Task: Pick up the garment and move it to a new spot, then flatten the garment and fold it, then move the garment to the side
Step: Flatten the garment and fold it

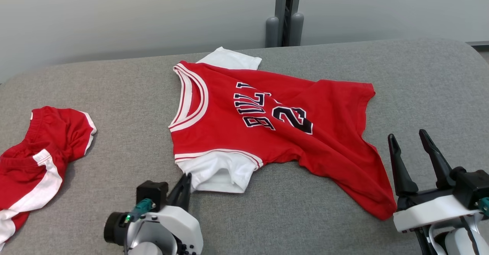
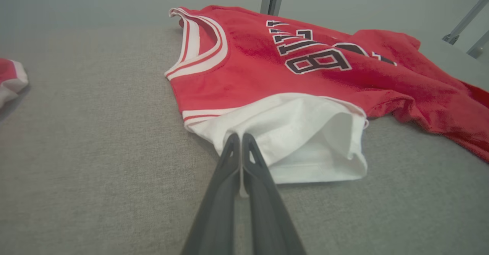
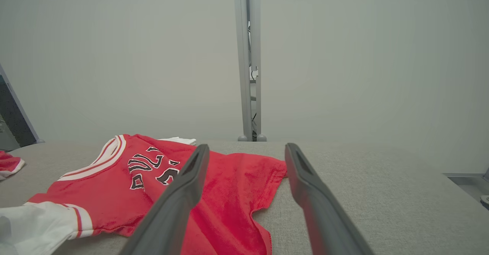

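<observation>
The left gripper has its two dark fingers pressed together on the near corner of the jersey's white sleeve, and in the left wrist view a thin sliver of white cloth shows between them. The right gripper stands with its jaws spread wide and nothing between them, just off the jersey's lower right corner, apart from the cloth. The jersey lies near the middle of the grey padded surface, collar toward the robot's left and hem toward its right. It is a red basketball top with a white-and-red banded neckline, white short sleeves, black "BULLS" lettering outlined in white and a number beginning with 2. The body is spread but rumpled, with creases running toward the hem and the hem's near corner drawn out to a point. The far sleeve peeks out beyond the shoulder. Bare grey cloth lies in front of the jersey and on both sides of it. At the surface's left edge sits a bunched pair of red shorts with a white stripe, well apart from the jersey. Behind the rounded far edge rise a pale wall and a grey post.
</observation>
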Available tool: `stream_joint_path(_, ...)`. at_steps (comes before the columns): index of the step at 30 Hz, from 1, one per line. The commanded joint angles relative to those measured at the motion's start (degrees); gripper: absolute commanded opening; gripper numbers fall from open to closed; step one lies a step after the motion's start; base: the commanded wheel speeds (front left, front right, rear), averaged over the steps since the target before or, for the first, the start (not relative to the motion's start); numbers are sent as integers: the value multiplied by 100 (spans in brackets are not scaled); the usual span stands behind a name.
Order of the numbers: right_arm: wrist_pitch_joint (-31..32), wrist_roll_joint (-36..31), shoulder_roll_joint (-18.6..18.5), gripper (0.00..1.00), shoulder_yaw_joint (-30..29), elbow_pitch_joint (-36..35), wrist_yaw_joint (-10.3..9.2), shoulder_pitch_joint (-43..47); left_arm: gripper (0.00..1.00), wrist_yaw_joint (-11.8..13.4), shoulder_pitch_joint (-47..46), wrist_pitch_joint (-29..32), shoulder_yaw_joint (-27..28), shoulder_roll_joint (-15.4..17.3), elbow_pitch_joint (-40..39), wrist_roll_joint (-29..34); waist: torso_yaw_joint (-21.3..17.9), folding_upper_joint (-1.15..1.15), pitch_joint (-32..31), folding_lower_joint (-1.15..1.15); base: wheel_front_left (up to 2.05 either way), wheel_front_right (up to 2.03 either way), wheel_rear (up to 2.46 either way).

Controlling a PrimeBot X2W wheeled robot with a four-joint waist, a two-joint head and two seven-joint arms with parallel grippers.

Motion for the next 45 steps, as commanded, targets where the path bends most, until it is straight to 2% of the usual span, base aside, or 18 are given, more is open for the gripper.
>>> stream_joint_path(1, -31, -52, 21, 100, -119, 102, 0, 89, 0, 54, -109, -222, 138, 132, -166, -28, 1, 0, -32, 0, 0, 0, 0)
stream_joint_path(9, -31, 57, 207, 100, -582, 735, 0, 284, 0, 133, -1, -573, 287, 296, -498, -27, -9, 0, -16, 0, 0, 0, 0)
stream_joint_path(15, -30, 463, 320, 100, -586, 1273, 0, 365, 0, 172, 63, -661, 276, 321, -498, -10, -10, 0, 40, 0, 0, 0, 0)
stream_joint_path(21, -22, 1053, 339, 100, -116, 1760, 0, 375, 0, 416, -30, -904, 431, 285, -489, 43, -16, 0, 86, 0, 0, 0, 0)
stream_joint_path(27, -18, 1619, 223, 100, 407, 2232, 0, 215, 0, 403, -94, -964, 402, 274, -413, 43, -13, 0, 74, 0, 0, 0, 0)
stream_joint_path(30, 4, 2039, 159, 100, 721, 2422, 0, 178, 0, 494, -120, -1025, 473, 259, -385, 17, 22, 0, 45, 0, 0, 0, 0)
stream_joint_path(43, -13, 2991, -104, 100, 1361, 2354, 0, 106, 0, 594, -26, -1116, 478, 273, -295, 31, 119, 0, -46, 0, 0, 0, 0)
stream_joint_path(45, -14, 3112, -150, 40, 1462, 2357, 0, 102, 0, 582, -18, -1097, 454, 271, -269, 20, 120, 0, -62, 0, 0, 0, 0)
